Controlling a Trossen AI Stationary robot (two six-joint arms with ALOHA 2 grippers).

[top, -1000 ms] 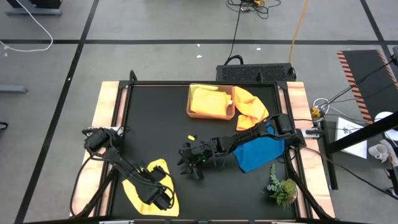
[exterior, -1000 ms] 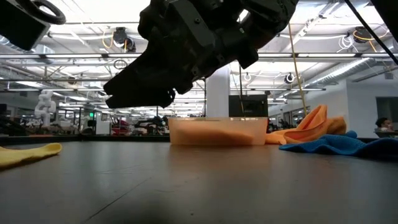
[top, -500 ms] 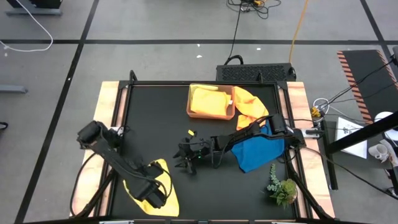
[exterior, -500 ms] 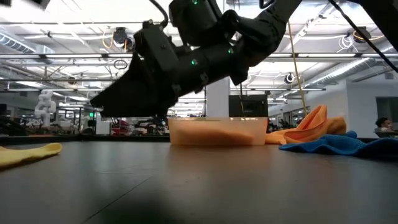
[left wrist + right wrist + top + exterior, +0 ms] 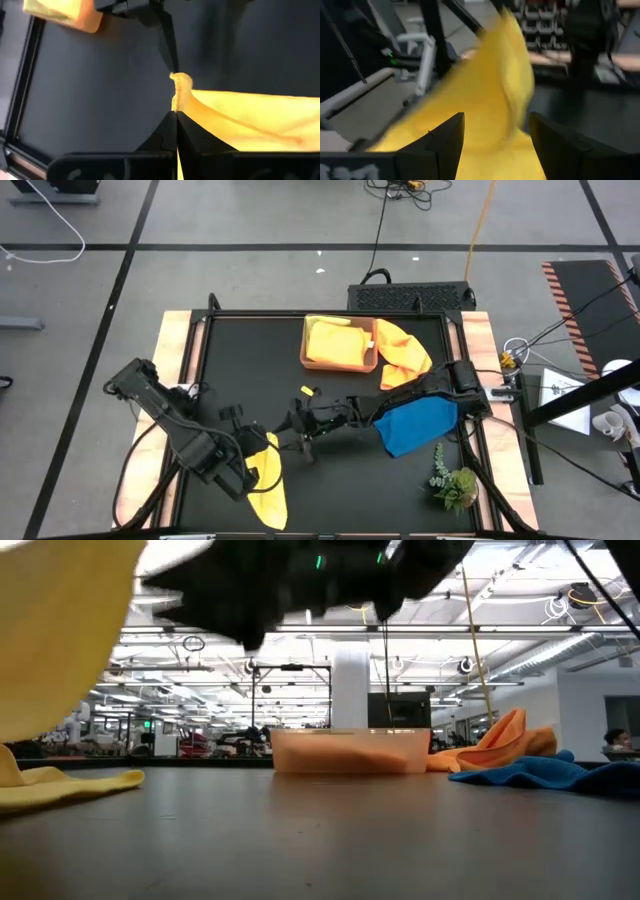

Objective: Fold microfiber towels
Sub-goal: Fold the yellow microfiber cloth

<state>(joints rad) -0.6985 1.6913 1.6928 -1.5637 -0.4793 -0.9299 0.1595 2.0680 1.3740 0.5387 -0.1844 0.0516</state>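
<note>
The left gripper (image 5: 258, 463), in the lower left of the high view, had its two fingers pressed together on a corner of the yellow towel (image 5: 266, 483); the left wrist view showed the fingers (image 5: 176, 131) meeting in a point with a bunched tip of cloth (image 5: 180, 86) standing just past them and the rest of the towel (image 5: 250, 117) trailing off toward the frame's right. That towel lay as a long strip running down toward the bottom edge of the high view, part of it lifted off the table (image 5: 250, 370). The right gripper (image 5: 297, 435) sat just right of the left one, near the picture's centre, its fingers spread apart and holding nothing, with the raised yellow cloth (image 5: 485, 95) directly ahead of them and filling the gap between them in the right wrist view. So the pinched corner lay to the left of the right gripper, close by, and the right arm looked the one placed to take a second hold. Counted: one yellow towel at lower left, one blue towel (image 5: 415, 423) at centre right, one orange towel (image 5: 401, 351) heaped beside the tray (image 5: 338, 364), and a yellow-orange cloth (image 5: 338, 340) inside it; no lime green one was visible. One plant sprig (image 5: 455, 480) stood at lower right.
</note>
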